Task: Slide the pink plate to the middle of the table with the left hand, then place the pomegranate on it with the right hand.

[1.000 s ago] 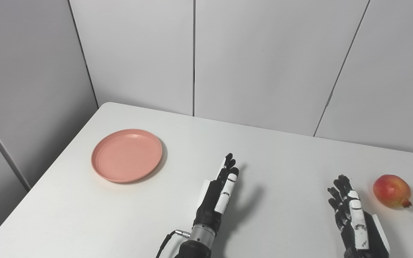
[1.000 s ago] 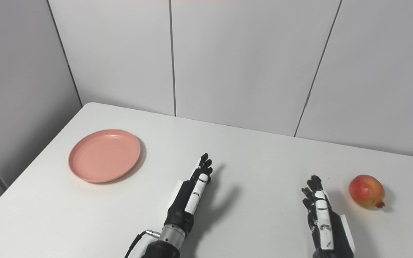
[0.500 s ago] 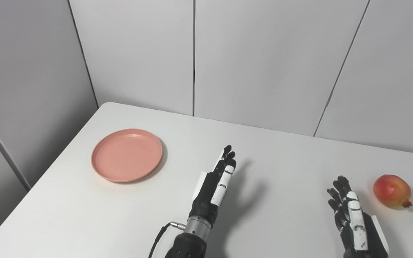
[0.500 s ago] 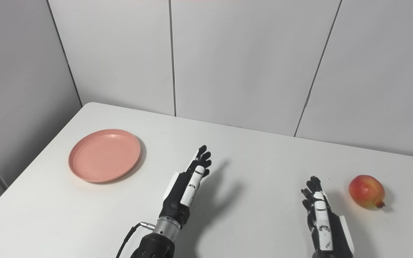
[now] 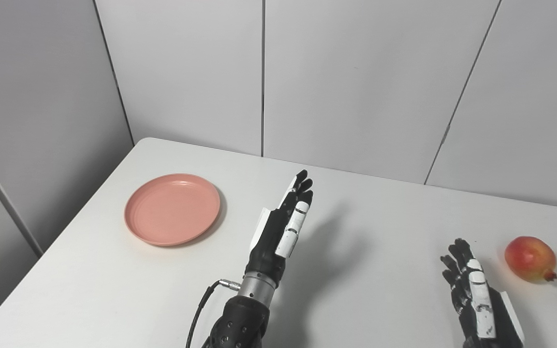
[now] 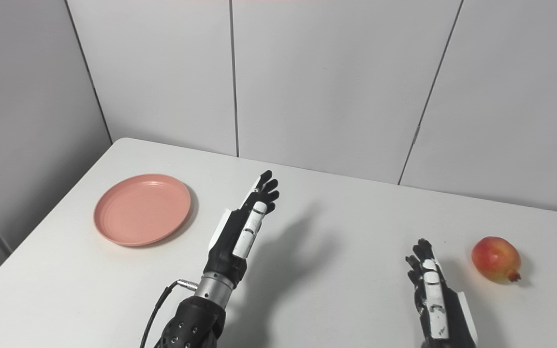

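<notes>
White table (image 5: 385,208), pink plate (image 5: 172,209), pomegranate (image 5: 530,258)

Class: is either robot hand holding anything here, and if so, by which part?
Nothing is held. The left hand and right hand are open; the round pink plate and red-yellow pomegranate lie untouched.

Left hand (image 5: 281,227) has advanced up the table toward 12 o'clock over the last second, more of its forearm now in view (fingers extended throughout, holding nothing). It now stands nearer the plate (image 5: 172,209), which lies toward 9 o'clock of it, not touching. Its shadow has shifted likewise.
</notes>
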Robot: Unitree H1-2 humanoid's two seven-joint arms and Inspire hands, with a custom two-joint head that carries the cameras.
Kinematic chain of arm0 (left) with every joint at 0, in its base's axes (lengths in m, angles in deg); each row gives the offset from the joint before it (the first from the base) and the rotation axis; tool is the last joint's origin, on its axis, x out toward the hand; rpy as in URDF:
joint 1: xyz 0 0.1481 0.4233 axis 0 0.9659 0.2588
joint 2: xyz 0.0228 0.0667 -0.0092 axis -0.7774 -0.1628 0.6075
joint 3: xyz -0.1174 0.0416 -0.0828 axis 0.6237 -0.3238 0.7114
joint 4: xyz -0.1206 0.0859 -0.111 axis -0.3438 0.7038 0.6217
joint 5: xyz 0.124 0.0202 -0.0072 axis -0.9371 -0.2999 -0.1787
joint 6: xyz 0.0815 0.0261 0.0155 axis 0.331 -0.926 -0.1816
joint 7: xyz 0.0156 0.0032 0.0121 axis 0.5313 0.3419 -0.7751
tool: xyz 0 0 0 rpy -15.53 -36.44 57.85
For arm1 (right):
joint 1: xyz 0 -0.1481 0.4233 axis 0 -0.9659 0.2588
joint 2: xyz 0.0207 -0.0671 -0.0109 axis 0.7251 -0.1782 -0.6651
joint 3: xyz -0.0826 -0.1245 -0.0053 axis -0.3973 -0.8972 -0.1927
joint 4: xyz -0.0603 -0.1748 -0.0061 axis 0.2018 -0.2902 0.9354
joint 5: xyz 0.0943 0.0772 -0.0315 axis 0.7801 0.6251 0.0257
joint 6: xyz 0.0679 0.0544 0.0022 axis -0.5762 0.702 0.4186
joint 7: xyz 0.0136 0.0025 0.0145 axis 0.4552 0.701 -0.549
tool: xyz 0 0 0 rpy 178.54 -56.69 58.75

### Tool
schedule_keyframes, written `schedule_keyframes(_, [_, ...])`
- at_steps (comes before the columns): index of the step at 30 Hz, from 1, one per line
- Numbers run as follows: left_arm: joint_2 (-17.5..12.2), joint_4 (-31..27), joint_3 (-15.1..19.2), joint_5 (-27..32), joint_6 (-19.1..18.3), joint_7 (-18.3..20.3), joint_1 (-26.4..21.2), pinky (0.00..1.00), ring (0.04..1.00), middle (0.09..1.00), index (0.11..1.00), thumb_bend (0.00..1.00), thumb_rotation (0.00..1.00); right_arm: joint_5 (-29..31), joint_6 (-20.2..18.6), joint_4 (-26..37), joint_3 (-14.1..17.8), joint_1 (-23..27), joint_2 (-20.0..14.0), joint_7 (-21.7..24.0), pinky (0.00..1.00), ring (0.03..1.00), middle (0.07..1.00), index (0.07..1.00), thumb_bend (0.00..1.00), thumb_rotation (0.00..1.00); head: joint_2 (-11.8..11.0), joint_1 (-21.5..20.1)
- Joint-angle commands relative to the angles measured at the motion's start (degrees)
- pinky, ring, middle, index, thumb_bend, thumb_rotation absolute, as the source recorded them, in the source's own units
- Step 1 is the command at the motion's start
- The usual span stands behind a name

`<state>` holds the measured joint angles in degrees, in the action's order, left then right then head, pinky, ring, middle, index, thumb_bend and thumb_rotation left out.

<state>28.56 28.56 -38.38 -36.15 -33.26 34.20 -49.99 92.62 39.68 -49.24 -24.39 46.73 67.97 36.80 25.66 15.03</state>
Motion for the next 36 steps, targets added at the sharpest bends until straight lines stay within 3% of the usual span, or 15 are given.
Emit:
schedule_keyframes(1, [-0.03,-2.82,0.81,0.42,0.49,-0.31,-2.81,0.98,0.956,0.969,0.962,0.46,1.0,0.23,3.93,0.67,0.17,1.27,-0.12,0.1,1.0,0.967,0.976,0.969,0.2,1.0,0.0,0.02])
schedule_keyframes(6, [-0.82,-4.1,3.25,1.42,1.36,-0.36,-3.77,0.98,0.956,0.974,0.968,0.42,1.0,0.93,3.63,0.74,0.29,1.28,-0.09,0.34,1.0,0.973,0.98,0.974,0.21,1.0,0.01,0.11])
schedule_keyframes(15, [-4.37,-3.85,8.49,2.95,2.97,-1.32,-6.07,0.99,0.974,0.991,0.977,0.49,1.0,0.68,3.8,0.47,0.22,1.29,-0.34,0.35,1.0,0.976,0.981,0.979,0.2,1.0,-0.24,0.31])
schedule_keyframes(30, [-6.41,-7.9,14.57,5.94,0.05,-3.44,-8.32,1.0,0.973,0.99,0.976,0.45,1.0,0.67,3.15,0.45,0.27,1.27,-0.74,0.39,1.0,0.972,0.976,0.973,0.21,1.0,-0.56,0.86])
schedule_keyframes(36, [-8.09,-6.86,18.19,6.53,1.57,-5.55,-9.15,0.98,0.959,0.972,0.961,0.49,1.0,0.21,2.92,0.5,0.15,1.25,-0.96,0.33,1.0,0.973,0.977,0.972,0.2,1.0,-0.85,1.1])
